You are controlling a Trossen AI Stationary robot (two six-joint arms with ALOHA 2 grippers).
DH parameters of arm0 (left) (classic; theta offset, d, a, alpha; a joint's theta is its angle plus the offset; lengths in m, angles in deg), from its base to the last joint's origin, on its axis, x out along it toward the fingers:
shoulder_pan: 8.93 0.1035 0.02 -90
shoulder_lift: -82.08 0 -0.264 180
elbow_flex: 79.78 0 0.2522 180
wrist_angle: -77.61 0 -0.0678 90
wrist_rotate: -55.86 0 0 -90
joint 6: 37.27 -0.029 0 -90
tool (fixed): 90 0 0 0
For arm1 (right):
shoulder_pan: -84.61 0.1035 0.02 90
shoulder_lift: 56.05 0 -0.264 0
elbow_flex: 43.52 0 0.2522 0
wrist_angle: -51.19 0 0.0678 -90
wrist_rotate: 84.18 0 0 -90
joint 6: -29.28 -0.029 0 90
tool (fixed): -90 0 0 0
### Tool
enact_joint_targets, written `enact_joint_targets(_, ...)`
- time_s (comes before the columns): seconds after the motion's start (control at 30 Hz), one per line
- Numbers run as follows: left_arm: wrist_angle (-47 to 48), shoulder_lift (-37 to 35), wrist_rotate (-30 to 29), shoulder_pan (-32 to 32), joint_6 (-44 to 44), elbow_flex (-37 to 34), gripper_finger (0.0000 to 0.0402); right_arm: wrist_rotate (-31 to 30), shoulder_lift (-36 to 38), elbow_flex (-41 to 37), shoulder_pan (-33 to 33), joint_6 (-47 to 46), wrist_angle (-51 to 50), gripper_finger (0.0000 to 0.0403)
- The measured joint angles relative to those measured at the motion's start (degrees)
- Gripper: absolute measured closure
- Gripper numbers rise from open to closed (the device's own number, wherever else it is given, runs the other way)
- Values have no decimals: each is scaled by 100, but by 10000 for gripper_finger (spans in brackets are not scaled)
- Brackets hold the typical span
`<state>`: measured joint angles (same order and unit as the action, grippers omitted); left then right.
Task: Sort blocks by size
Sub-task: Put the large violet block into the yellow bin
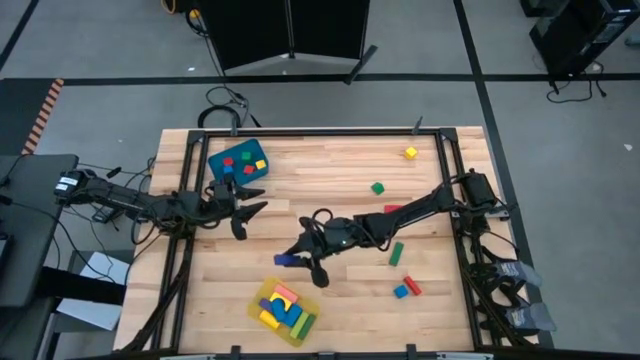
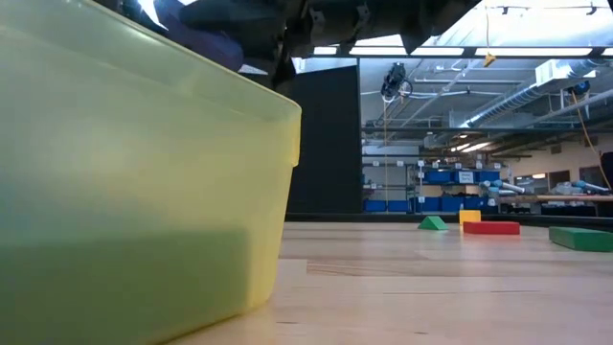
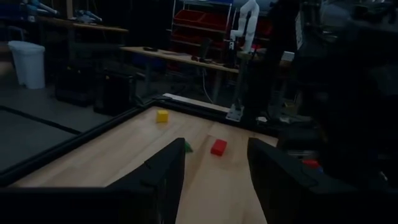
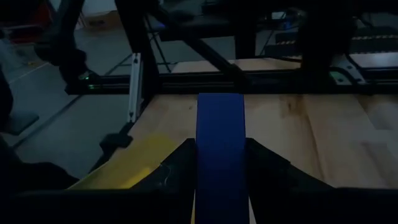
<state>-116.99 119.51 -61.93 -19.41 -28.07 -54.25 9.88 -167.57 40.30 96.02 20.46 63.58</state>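
My right gripper [image 1: 300, 255] reaches in from the table's right and is shut on a long blue block [image 4: 220, 118], just beyond the far side of the yellow tray [image 1: 262, 291]. The tray holds several blocks. My left gripper [image 1: 250, 218] stands open and level beside the blue bin [image 1: 212, 160], with nothing between its fingers [image 3: 166, 177]. The bin holds small blocks. Loose blocks lie flat on the table: yellow [image 1: 410, 153], green [image 1: 377, 187], red [image 1: 392, 208], a green bar [image 1: 396, 254] and a blue and red pair [image 1: 405, 290]. My right gripper pinches the blue block's two long sides [image 4: 200, 155] between its two fingers. The fingers lie along the block, coming nearly level from the table's right. The block's free end [image 1: 282, 260] sticks out past the fingertips toward the table's left, lifted clear of the table.
In the low view the yellow tray's wall [image 2: 144, 192] fills the left, and a green wedge [image 2: 433, 222], a yellow block [image 2: 469, 217], a red bar [image 2: 490, 227] and a green bar [image 2: 579, 238] lie beyond it. Black rails [image 1: 445, 170] frame the table.
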Motion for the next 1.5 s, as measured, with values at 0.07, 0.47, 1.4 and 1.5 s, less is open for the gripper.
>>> enact_joint_targets(0.07, 0, 2, -8, 0, 2, 0, 220, -131, 0, 2, -2, -2, 4, 287)
enact_joint_targets(0.47, -2, 0, -21, 0, 3, 0, 220, 1211, 0, 2, 87, -561, 39, 287)
enact_joint_targets(1.4, -39, 2, -45, 0, -18, 0, 220, -2823, 10, -254, -1340, -2600, -3602, 287)
enact_joint_targets(1.5, -40, 2, -43, 0, -16, 0, 220, -2706, 9, -440, -1416, -2709, -3534, 287)
